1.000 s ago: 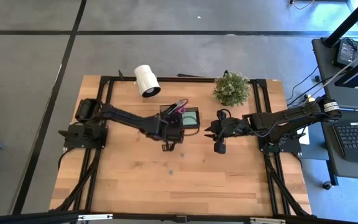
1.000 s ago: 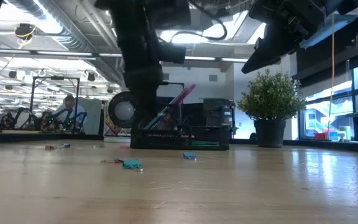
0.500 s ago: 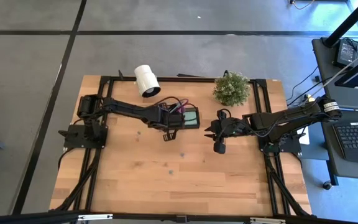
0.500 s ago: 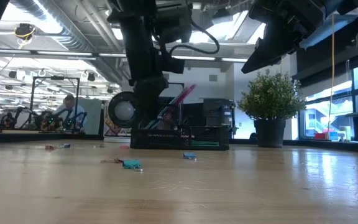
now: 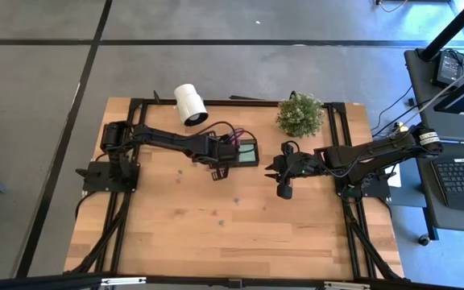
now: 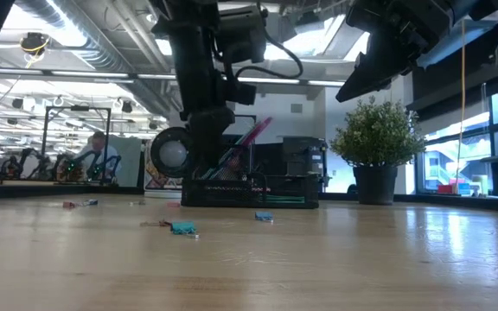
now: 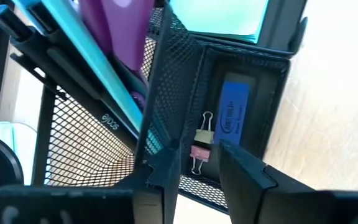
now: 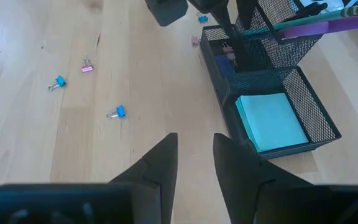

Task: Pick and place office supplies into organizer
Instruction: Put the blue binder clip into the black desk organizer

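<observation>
Right now the left pincer (image 7: pixel 197 165) hangs over the black mesh organizer (image 5: pixel 234 151), fingers parted, nothing gripped; a pink binder clip (image 7: pixel 199 152) lies in the low compartment just beyond them beside a blue eraser (image 7: pixel 234 114). Mint sticky pad (image 8: pixel 272 121) in the next compartment, scissors (image 8: pixel 316 28) and pens in the tall section. Right pincer (image 8: pixel 194 163) waits beside the organizer, slightly parted, empty. Blue clips (image 8: pixel 117 112) loose on the surface (image 5: pixel 184 234).

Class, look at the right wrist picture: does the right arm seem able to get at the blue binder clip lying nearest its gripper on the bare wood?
Probably yes. The blue binder clip lies alone on open wood, nothing covering it. The right gripper hangs above the table with a gap between its fingers, and the organizer sits off to one side, not in between.
</observation>
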`<act>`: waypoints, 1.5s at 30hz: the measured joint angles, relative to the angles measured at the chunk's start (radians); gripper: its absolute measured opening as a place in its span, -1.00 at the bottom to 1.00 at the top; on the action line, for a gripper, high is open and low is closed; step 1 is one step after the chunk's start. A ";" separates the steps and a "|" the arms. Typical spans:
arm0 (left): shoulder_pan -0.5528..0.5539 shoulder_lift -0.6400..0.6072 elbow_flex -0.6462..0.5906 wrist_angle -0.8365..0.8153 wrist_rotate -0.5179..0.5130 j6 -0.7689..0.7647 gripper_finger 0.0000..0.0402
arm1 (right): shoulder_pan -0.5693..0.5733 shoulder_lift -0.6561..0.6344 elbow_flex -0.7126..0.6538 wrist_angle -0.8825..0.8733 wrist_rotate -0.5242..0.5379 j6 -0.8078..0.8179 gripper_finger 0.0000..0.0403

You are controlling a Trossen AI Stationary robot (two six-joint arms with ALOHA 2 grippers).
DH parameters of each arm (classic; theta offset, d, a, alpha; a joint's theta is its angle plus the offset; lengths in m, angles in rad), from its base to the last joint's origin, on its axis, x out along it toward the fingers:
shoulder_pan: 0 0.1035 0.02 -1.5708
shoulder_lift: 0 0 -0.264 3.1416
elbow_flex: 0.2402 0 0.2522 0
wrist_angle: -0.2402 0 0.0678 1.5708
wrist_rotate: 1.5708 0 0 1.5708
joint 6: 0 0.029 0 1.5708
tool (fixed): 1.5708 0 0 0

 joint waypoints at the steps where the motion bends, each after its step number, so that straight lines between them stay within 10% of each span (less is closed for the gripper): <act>1: 0.000 0.000 0.000 0.000 0.000 0.000 -0.49 | 0.000 0.000 0.000 0.000 0.000 0.000 -0.47; 21: -0.049 -0.054 -0.003 -0.344 0.153 -0.321 -0.42 | -0.004 0.000 0.000 -0.005 0.000 -0.005 -0.47; 45: -0.006 -0.486 -0.659 0.274 0.227 -0.033 -0.24 | -0.065 0.000 0.000 -0.002 0.000 0.000 -0.47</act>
